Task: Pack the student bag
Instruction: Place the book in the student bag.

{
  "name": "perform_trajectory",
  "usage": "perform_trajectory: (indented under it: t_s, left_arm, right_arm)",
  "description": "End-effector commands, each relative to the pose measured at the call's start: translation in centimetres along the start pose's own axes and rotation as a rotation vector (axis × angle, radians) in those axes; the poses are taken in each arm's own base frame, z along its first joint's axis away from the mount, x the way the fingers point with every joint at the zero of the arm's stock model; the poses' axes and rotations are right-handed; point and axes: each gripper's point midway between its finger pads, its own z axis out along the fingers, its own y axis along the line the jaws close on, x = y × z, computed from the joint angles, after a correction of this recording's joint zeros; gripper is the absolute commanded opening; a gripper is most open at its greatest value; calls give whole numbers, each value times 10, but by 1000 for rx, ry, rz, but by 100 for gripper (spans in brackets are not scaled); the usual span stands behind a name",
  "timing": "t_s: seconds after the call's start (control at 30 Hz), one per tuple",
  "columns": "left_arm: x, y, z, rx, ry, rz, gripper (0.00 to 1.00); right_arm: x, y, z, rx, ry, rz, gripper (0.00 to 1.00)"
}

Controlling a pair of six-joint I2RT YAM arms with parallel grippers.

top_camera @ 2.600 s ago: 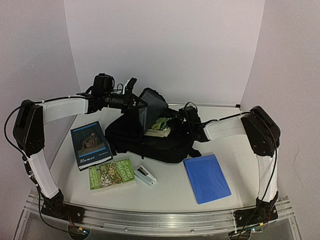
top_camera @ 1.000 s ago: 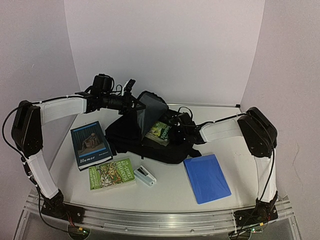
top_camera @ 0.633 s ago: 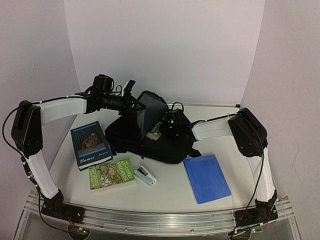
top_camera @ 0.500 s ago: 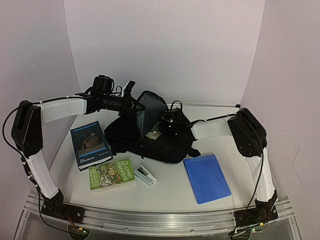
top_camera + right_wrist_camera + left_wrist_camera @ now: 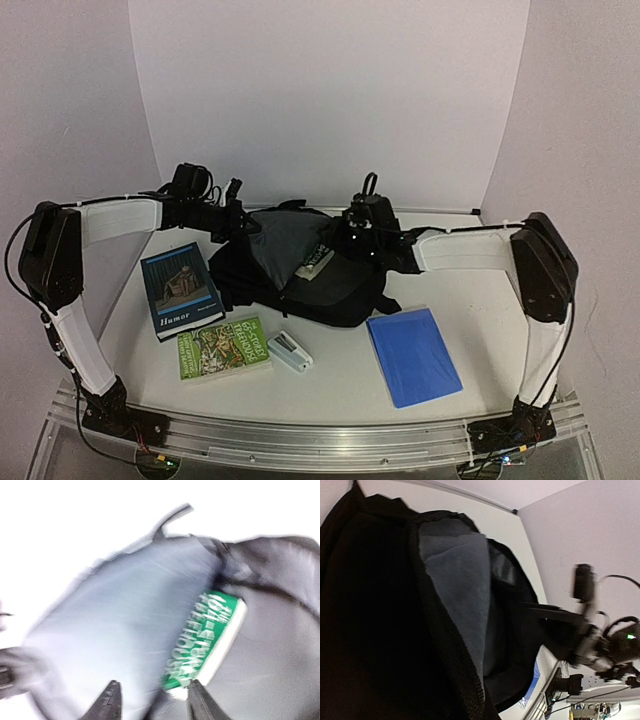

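The student bag (image 5: 330,295), black and soft, lies mid-table with its grey-lined flap (image 5: 285,240) slumped over the opening. A green book (image 5: 316,261) sticks spine-out from under the flap; in the right wrist view it (image 5: 205,637) lies just ahead of my fingers. My right gripper (image 5: 357,232) is open and empty, hovering above the bag's right side (image 5: 152,702). My left gripper (image 5: 238,218) is at the flap's left edge. In the left wrist view black fabric (image 5: 370,630) hides its fingers, and the flap's webbed edge (image 5: 465,680) runs into them.
A dark blue book (image 5: 181,290), a green illustrated book (image 5: 223,348) and a small white device (image 5: 290,351) lie front left of the bag. A blue notebook (image 5: 413,355) lies front right. Walls close in the back and both sides.
The right gripper let go of the green book and drew back up to the right. The left gripper moved left and down, and the raised flap dropped over the book.
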Motion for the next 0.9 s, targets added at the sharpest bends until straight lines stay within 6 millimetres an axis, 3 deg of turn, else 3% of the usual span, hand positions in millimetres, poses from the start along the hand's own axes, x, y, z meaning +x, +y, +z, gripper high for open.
perform_trajectory:
  t_s: [0.0,0.17,0.33,0.47,0.63,0.87]
  left_arm:
    - [0,40,-14,-151,-28,-49,2]
    - [16,84,-11,-264,-13,-150,17]
    - [22,95,-10,-288,-28,-172,38]
    - [24,91,-15,-275,-49,-176,59]
    - [24,81,-38,-291,-121,-140,83]
    - [42,69,-63,-289,-151,-128,90]
  right_arm:
    - [-32,45,-66,-140,-57,-62,54]
    - [-31,27,-114,-90,-40,-120,62]
    - [-24,0,-143,-57,25,-165,62]
    - [-28,-32,-157,-62,78,-121,62]
    - [-32,-93,-167,-13,120,-28,62]
    - [-15,-191,-169,132,187,132,60]
